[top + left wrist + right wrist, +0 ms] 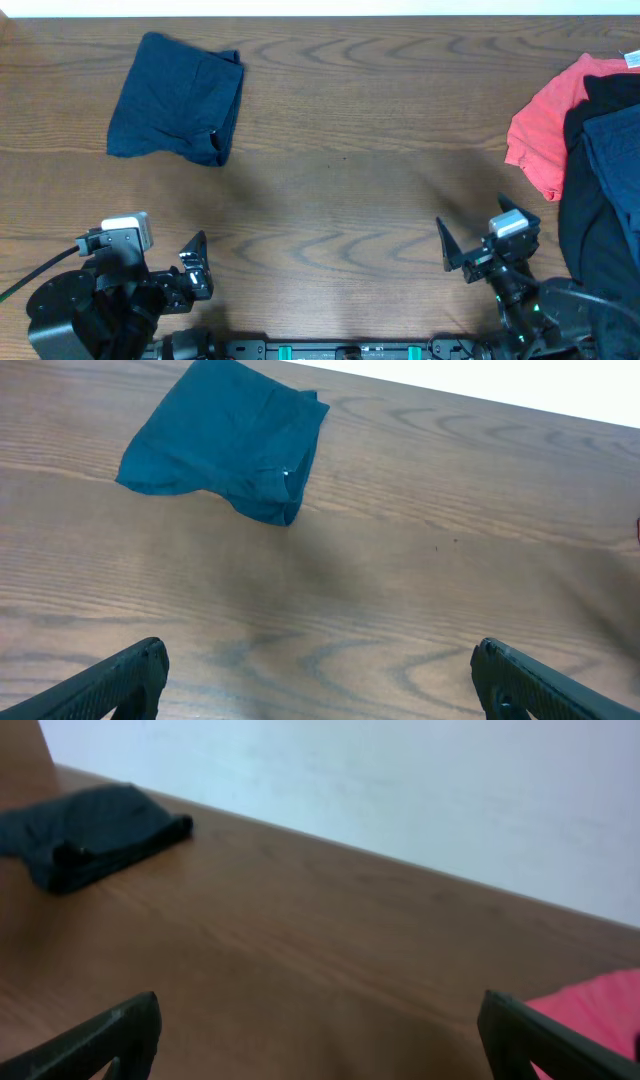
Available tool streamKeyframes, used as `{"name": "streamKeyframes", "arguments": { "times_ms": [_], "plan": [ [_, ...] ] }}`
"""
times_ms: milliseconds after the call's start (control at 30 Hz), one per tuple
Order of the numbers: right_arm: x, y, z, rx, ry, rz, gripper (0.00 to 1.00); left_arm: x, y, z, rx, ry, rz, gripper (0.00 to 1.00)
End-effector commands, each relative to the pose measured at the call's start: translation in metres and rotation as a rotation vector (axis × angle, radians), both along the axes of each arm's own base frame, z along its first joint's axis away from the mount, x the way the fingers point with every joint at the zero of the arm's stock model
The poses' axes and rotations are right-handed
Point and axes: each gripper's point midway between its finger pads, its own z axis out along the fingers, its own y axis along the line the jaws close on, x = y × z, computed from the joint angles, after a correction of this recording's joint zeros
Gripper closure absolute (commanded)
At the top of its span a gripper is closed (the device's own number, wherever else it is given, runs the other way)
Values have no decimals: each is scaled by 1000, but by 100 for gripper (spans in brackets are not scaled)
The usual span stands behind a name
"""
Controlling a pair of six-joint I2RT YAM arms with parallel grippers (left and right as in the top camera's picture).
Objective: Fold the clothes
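1. The shorts (175,97) lay at the far left of the tabletop (340,190). They were a compact navy bundle that looked already doubled over. Their right edge was thicker and layered, and the top was lightly creased. The longer side ran roughly away from me, leaning a little rightward at the far end.
2. My left hand (195,266) sat high at the near edge with its fingers spread wide and nothing between them. The shorts were ahead of it and slightly to its left, well apart. In that wrist's view they filled the upper left corner.
3. I judged the left arm much the nearer, so any tidying or last fold called for a forward reach from that side, coming in along the long edge.
4. My right hand (472,240) was also open and empty, at the near edge right of centre. From there the shorts lay well across the tabletop, far off to the left.
5. At the far right a red shirt (540,125) lay partly under a heap of dark clothes (605,190), close beside my right arm.
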Motion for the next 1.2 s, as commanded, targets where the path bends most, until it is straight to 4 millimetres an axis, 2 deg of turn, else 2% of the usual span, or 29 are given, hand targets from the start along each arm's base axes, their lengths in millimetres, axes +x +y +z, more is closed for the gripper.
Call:
{"name": "streamKeyframes", "arguments": {
  "times_ms": [0, 333, 1167],
  "plan": [
    [1, 0, -9, 56, -43, -4, 1, -1, 0, 1, 16, -4, -6, 2],
    [12, 14, -53, 87, -74, 66, 1, -1, 0, 1, 16, -4, -6, 2],
    [11, 18, -52, 89, -78, 86, 1, -1, -2, 1, 16, -5, -18, 2]
  ]
}}
